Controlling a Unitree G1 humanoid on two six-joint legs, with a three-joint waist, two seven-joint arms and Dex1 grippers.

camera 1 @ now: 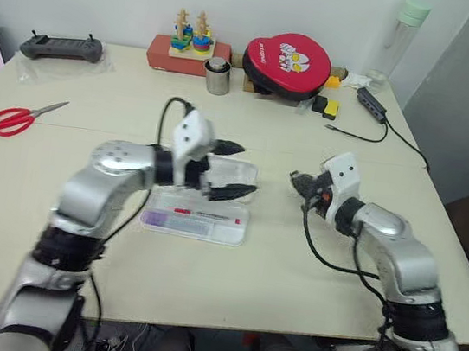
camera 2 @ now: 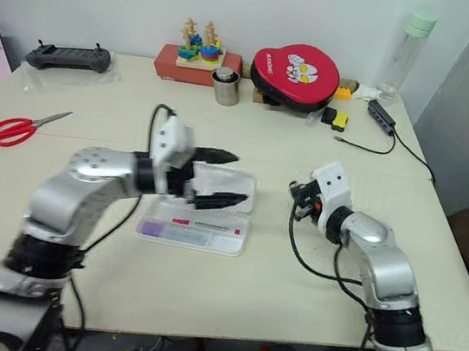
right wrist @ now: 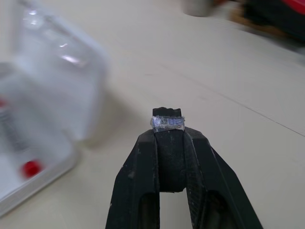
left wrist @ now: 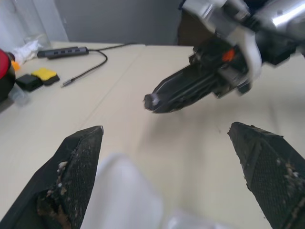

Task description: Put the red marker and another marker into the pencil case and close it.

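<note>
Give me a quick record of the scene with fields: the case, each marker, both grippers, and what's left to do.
pencil case: lid open, on the table
red marker: lying in the tray
lilac marker: lying in the tray
left gripper: open, over the raised lid
right gripper: fingers together, nothing held, beside the case
remaining: close the lid
</note>
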